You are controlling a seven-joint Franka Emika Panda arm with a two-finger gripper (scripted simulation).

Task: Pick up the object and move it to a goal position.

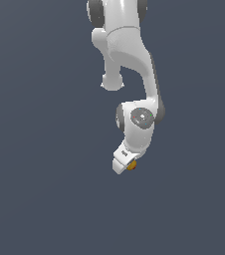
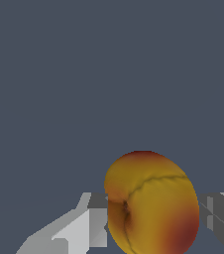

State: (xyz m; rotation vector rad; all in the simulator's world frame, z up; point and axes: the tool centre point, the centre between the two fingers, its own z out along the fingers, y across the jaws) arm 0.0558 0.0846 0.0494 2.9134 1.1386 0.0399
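Plain grey background; pincer [image 1: 126, 165] holds the fruit ball [image 1: 131, 166] clamped at 6 o'clock below the wrist; grasp apparently done, transfer to goal remains.

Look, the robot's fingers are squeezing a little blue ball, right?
Not blue. The wrist view shows the ball is yellow-orange with a red patch. The rest is right: the fingers are squeezing it from both sides, and it is little beside the gripper.
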